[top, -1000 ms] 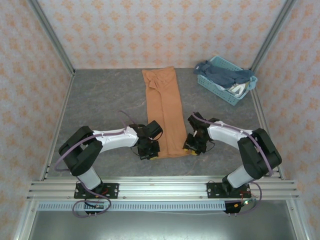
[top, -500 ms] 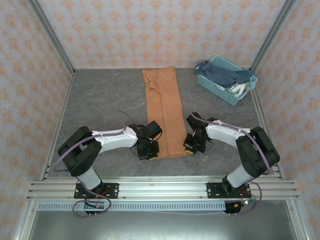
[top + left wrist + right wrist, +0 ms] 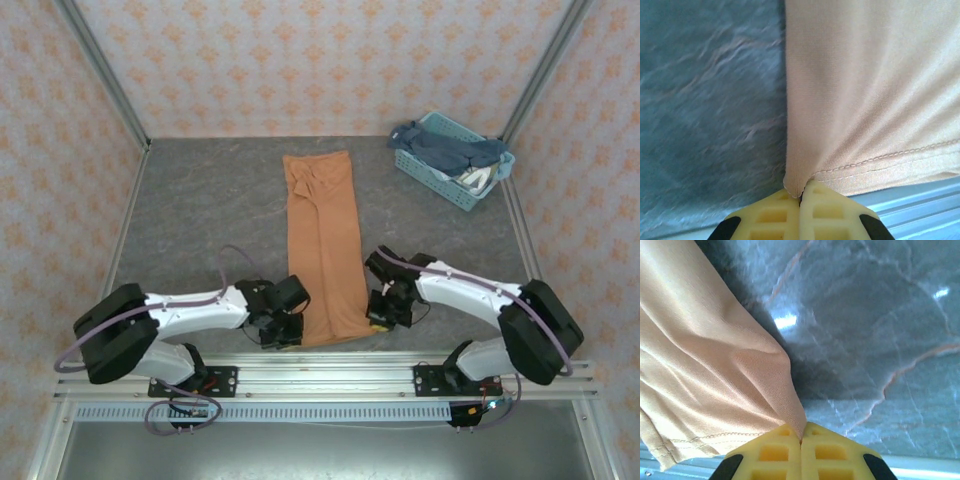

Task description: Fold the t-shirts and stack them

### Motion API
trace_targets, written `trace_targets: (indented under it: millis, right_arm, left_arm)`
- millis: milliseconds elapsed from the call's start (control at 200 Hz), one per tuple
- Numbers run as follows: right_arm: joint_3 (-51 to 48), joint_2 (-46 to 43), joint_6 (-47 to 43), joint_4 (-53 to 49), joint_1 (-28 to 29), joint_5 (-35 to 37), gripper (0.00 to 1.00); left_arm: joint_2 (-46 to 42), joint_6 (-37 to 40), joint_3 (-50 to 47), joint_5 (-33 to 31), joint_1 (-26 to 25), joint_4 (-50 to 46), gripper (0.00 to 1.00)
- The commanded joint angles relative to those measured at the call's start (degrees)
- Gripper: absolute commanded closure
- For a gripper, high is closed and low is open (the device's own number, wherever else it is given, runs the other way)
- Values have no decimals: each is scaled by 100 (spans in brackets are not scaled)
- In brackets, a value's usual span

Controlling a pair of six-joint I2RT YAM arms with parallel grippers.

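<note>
1. A metal rail (image 3: 320, 377) runs along the near edge of the grey marbled worktop (image 3: 200, 215). The two arm bases are bolted to it, one left and one right.
2. Just beyond the rail, the left gripper (image 3: 283, 330) sits low at the near left corner of the orange-brown t-shirt (image 3: 322, 240). In the left wrist view its yellow fingertips (image 3: 775, 215) are pressed together with no gap. They pinch the corner of the stitched hem between them.
3. The right gripper (image 3: 383, 312) is at the shirt's near right corner, slightly farther from the near edge than the left one. In the right wrist view its jaws are also clamped tight, with a point of orange fabric caught in the seam between them. There the cloth lifts off the grey surface and throws a dark shadow beneath it.
4. The orange-brown t-shirt lies as a long narrow strip down the middle of the worktop, running from the two grippers toward the far edge. Its hem is at the near end. Its far end is wrinkled and stops short of the far edge.
5. A light-blue lattice basket (image 3: 430, 178) stands in the far right corner, set askew to the edges. A dark blue t-shirt (image 3: 445, 148) is heaped in it and hangs over its rim. A white t-shirt (image 3: 478, 180) shows at the basket's right end.
6. Walls (image 3: 320, 60) papered in an orange pattern close the worktop on the left, far and right sides.
</note>
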Motion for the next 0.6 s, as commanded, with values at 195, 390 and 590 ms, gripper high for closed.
trace_targets:
  millis: [195,390,590]
  right_arm:
    - [1271,-254,565,-945,16,443,100]
    - [2434,299,510,-1355,-117,973,100]
    - [3665,1148,156,-1503,-449,1136,100]
  left_arm:
    - [-777,-303,919,-908,374,-760,100]
    - [-744,-79,1599,-744,1211,-861,100]
    - [110,554,2583,-462,1916,-1047,100]
